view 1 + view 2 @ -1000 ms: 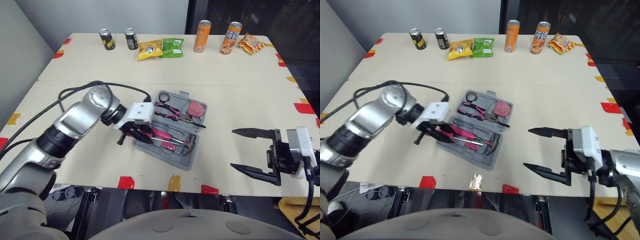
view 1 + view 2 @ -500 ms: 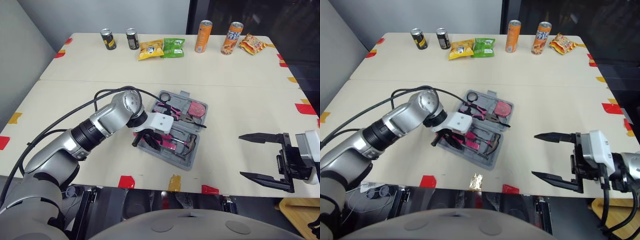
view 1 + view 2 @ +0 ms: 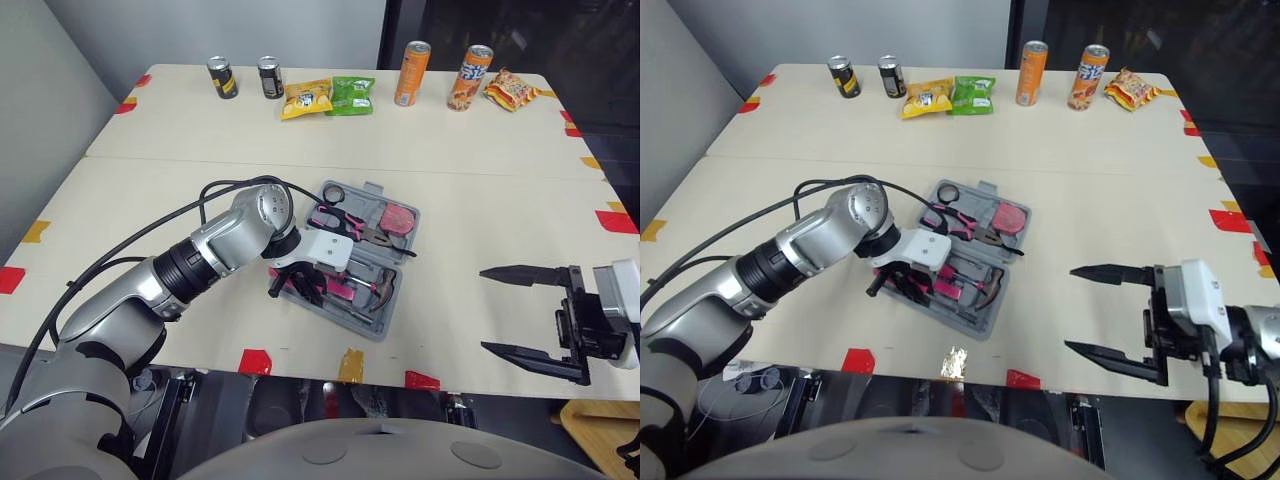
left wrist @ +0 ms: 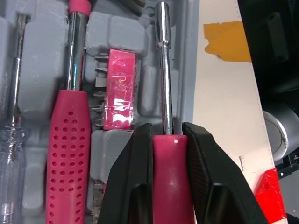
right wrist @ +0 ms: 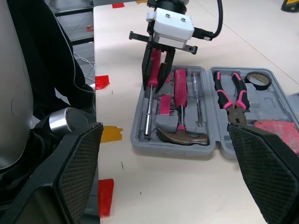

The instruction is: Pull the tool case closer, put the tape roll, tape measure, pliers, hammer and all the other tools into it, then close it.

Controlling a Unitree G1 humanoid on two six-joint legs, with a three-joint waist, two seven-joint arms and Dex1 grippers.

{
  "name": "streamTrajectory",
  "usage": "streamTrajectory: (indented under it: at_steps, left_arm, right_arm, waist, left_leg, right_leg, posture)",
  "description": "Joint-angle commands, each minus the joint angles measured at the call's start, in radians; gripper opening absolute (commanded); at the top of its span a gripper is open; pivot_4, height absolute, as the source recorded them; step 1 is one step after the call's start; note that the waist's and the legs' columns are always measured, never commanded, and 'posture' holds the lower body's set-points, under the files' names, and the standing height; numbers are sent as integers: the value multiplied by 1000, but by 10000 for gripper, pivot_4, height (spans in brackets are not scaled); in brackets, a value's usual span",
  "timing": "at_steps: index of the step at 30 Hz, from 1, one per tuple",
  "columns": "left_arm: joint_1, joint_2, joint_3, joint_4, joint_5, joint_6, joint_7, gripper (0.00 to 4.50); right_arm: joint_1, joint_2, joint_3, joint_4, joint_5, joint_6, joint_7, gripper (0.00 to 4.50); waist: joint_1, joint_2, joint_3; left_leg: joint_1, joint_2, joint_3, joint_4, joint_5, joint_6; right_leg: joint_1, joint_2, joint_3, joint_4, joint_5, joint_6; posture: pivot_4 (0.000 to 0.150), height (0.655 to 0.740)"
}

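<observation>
Left gripper (image 4: 167, 130) clamped on pink-handled nut driver (image 4: 162, 70), shaft lined along its slot at the tool case (image 3: 372, 330) near rim, probably to seat it. Case lies open, near table (image 3: 200, 130) front edge. Right gripper (image 3: 483, 310) spread wide, idle at front-right corner.

The tool case (image 4: 121, 32) is matt grey plastic, the screwdriver (image 4: 171, 163) glossy pink plastic with a polished metal shaft.

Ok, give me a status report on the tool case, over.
Left gripper shut on pink-handled driver, which is lying in the tool case. Right gripper open, off to the side. Case open, hammer and pliers inside.
</observation>
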Motion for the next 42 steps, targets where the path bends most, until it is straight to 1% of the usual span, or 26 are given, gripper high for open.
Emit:
streamTrajectory:
  at_steps: [1,8,19,21,24,26,30,34,37,40,42]
  left_arm:
    - [-12,-5,-9,-33,7,9,-20,4648]
    - [4,-31,-33,-43,26,40,13,4648]
    - [8,-55,-42,-16,47,20,39,4648]
    - [9,-51,-39,-12,53,-2,42,15126]
    - [10,-51,-13,-9,52,-19,59,25586]
    - [8,-38,24,-30,29,-4,60,32038]
    - [30,-16,119,-81,-49,18,60,32038]
    - [96,4,289,-82,-201,5,44,32038]
    - [145,18,394,-67,-292,7,44,32038]
    - [223,31,452,-17,-333,-91,28,23707]
    - [268,23,464,14,-327,-151,45,16586]
  right_arm:
    - [-7,-14,-32,-26,22,2,11,45000]
    - [-14,-13,-25,-34,24,8,5,45000]
    - [-13,-8,-25,-46,25,14,-1,45000]
    - [-11,-6,-24,-48,25,14,-3,45000]
    - [-5,-2,-24,-53,26,15,-3,45000]
    - [-2,0,-25,-55,27,16,-2,45000]
    - [0,3,-22,-57,26,16,-4,45000]
    - [-2,12,-10,-59,24,15,-10,45000]
    - [-2,19,-6,-58,25,15,-14,45000]
    - [-2,28,-4,-58,28,17,-22,45000]
    - [-2,31,-3,-59,30,19,-26,45000]
  waist:
    - [2,0,0]
    - [5,0,0]
    - [8,0,0]
    - [8,0,0]
    - [9,0,0]
    - [9,0,0]
    - [6,0,0]
    - [1,1,0]
    - [1,1,0]
    - [3,1,0]
    - [3,1,0]
  left_leg:
    - [0,0,0,0,0,0]
    - [0,0,0,0,0,0]
    - [0,-1,0,0,0,1]
    - [0,-1,0,0,0,1]
    - [0,-2,0,0,0,1]
    - [0,-2,0,0,0,2]
    - [0,-2,0,1,0,2]
    - [0,-2,0,1,0,2]
    - [0,-2,0,0,0,2]
    - [0,-2,0,0,0,2]
    - [0,-2,0,0,0,2]
  right_leg:
    - [0,0,0,0,0,0]
    - [0,0,0,0,0,0]
    - [0,-1,0,0,0,0]
    - [0,-1,0,0,0,0]
    - [0,-2,0,0,0,0]
    - [0,-2,0,0,0,0]
    - [0,-2,0,1,0,1]
    - [0,-2,0,1,0,0]
    - [0,-2,0,0,0,0]
    - [0,-2,-1,0,0,0]
    - [0,-2,0,-1,0,0]
  posture:
    - [1500,7400]
    - [1500,7400]
    - [1500,7400]
    - [1500,7400]
    - [1500,7400]
    - [1500,7400]
    - [1500,7400]
    - [1500,7400]
    - [1500,7400]
    - [1500,7400]
    - [1500,7400]
